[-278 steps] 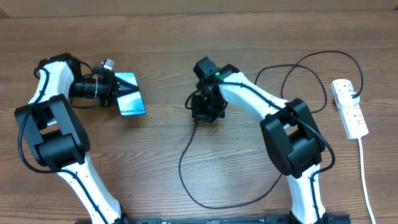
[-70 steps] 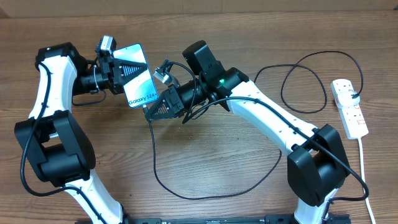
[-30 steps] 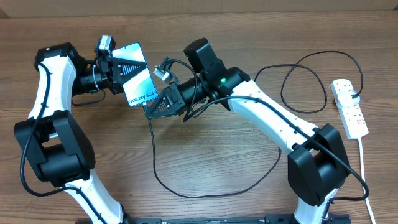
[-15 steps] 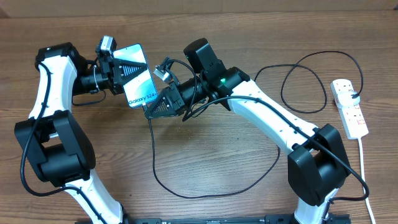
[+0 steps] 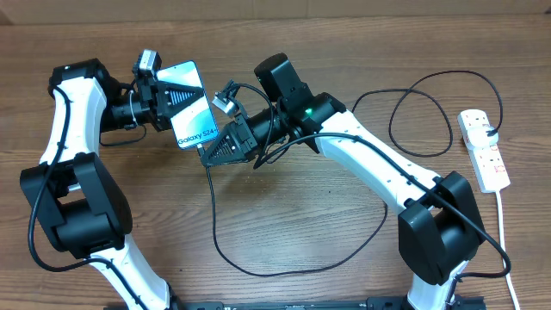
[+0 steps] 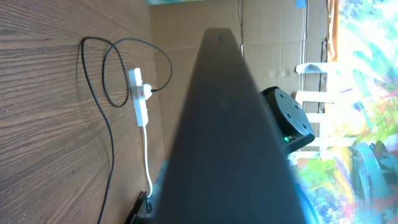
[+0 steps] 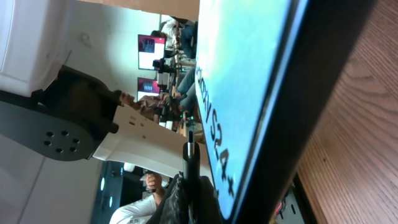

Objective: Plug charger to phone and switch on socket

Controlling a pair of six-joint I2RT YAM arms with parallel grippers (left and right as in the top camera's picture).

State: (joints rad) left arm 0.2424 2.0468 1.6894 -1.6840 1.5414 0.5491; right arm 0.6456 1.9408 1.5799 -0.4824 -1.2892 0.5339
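Note:
My left gripper (image 5: 162, 108) is shut on the phone (image 5: 191, 105), holding it lifted and tilted, its blue-and-white "Galaxy S24" screen facing up. Its dark edge covers the middle of the left wrist view. My right gripper (image 5: 209, 152) is shut on the charger's plug tip (image 7: 190, 144), which sits just beside the phone's lower edge (image 7: 298, 93); I cannot tell if it is inserted. The black charger cable (image 5: 258, 263) loops down over the table and back to the socket (image 5: 483, 148), a white power strip at the far right. The socket also shows in the left wrist view (image 6: 139, 98).
The socket's thick white cord (image 5: 508, 250) runs down to the front right edge. The cable makes a second loop (image 5: 422, 112) near the socket. The wooden table (image 5: 301, 207) has open room in the middle and front left.
Since 9.3 s ago both arms lifted: the phone came up higher and the plug was brought to it. Over the last second nothing visibly moved.

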